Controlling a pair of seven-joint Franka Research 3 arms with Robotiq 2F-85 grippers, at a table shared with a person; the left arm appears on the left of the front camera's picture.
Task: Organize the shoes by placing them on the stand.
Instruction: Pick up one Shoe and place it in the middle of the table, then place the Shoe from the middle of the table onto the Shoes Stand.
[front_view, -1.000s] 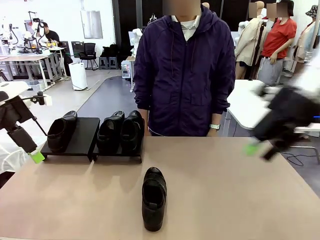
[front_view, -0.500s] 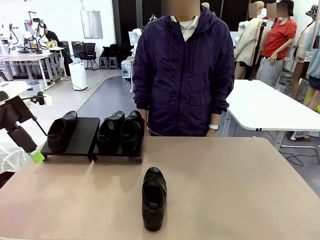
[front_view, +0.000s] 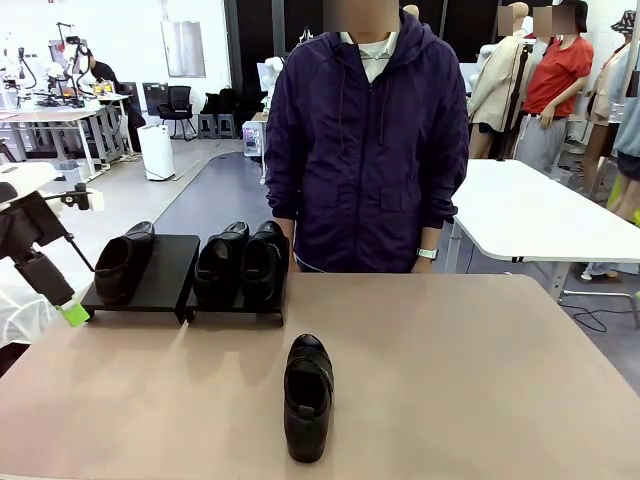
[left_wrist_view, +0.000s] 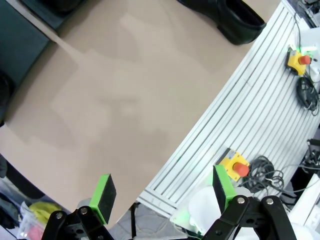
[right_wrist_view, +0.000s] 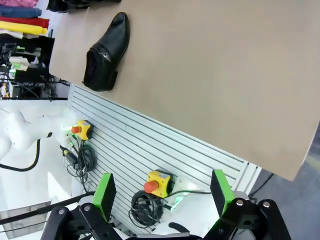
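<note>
Inspection of the front view, from the robot's left, found the left gripper (front_view: 73, 313) hanging off the table's left edge, just beside the near left corner of the stand (front_view: 170, 268), touching nothing. The left wrist view showed its fingers (left_wrist_view: 104, 196) spread wide apart with nothing between them.

The stand sat on the far left part of the table (front_view: 460, 380), its two sloped panels side by side. One shoe (front_view: 123, 262) rested on the left half of the left panel, toe away from the robot, with the right half of that panel bare. The right panel held a pair of shoes (front_view: 242, 262) side by side, touching, toes also away from the robot.

The fourth shoe (front_view: 308, 394) lay flat on the table, near the front edge and roughly at mid-width, well apart from the stand, its toe pointing away from the robot. A person in a dark purple jacket (front_view: 370, 150) stood at the far side behind the table, arms down.

The right gripper (right_wrist_view: 162, 194) was recorded in the right wrist view, held off the table's near edge above a slatted rail with yellow stop buttons (right_wrist_view: 159, 183). Its fingers (right_wrist_view: 221, 191) were likewise wide apart and empty. The lone shoe (right_wrist_view: 106, 52) lay well away from it.
</note>
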